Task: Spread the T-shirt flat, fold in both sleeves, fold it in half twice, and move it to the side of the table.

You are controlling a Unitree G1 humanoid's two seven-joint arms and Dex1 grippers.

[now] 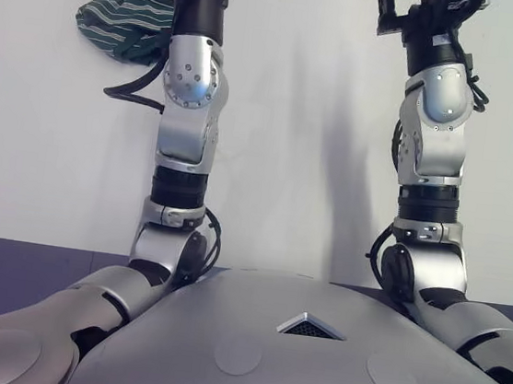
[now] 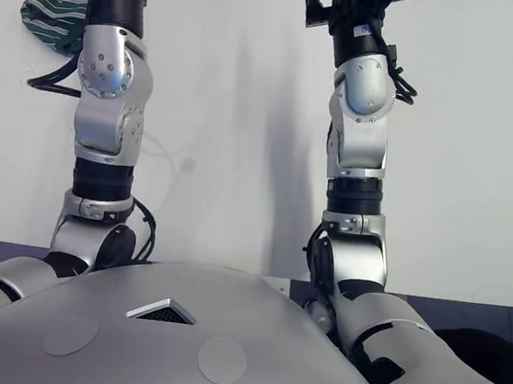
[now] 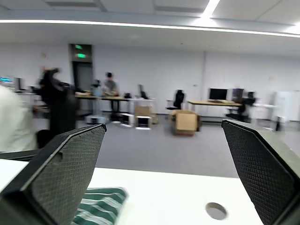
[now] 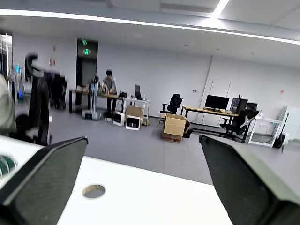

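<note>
1. Table [image 1: 297, 160]: we see a white top running from the near edge to the far edge. Both arms stretch out over it toward the far side.
2. T-shirt [image 1: 124, 10]: green with thin pale stripes. It lies bunched in a heap at the far left of the table, just left of the left arm. It is not yet spread flat, and we cannot tell the sleeves apart in the heap.
3. Left gripper [image 3: 164, 140]: it sits at the far side, left of centre. Its jaws are released and stand wide apart, grasping nothing. The T-shirt lies low on the table well below the fingers [image 3: 65, 173]. Neither finger touches the cloth.
4. Right gripper [image 4: 144, 140]: it sits at the far side, right of centre, well apart from the T-shirt. Its jaws are also released and wide apart, with bare table top seen through the gap.
5. Hole [image 4: 93, 191]: a small round opening in the table top, at the far side, between the two grippers.
</note>
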